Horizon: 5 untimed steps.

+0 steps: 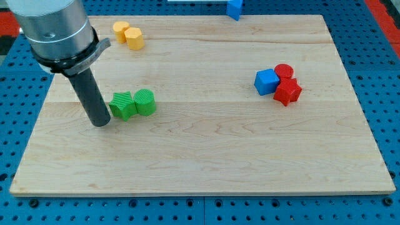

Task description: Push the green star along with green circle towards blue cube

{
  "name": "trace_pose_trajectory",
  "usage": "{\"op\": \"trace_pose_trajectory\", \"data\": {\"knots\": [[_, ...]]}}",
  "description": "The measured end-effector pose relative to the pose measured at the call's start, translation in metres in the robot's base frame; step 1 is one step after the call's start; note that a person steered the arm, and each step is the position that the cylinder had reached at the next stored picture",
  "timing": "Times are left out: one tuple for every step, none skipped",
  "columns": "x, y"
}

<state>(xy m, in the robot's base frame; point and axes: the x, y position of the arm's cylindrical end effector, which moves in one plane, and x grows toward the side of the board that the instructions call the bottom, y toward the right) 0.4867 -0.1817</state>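
The green star point(122, 105) lies on the wooden board point(206, 156) at the view's left, touching the green circle point(145, 102) just to its right. My tip point(101, 124) rests on the board right beside the star's left side, touching it or nearly so. The blue cube point(267, 82) sits at the view's right, far from the green pair.
A red circle point(284, 72) and a red star point(287, 92) press against the blue cube's right side. Two yellow blocks point(129, 34) sit at the view's top left. Another blue block point(234, 8) lies at the board's top edge.
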Motion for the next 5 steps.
{"op": "trace_pose_trajectory", "data": {"knots": [[-0.002, -0.009], [-0.016, -0.008], [-0.023, -0.004], [-0.024, 0.018], [-0.025, 0.035]]}}
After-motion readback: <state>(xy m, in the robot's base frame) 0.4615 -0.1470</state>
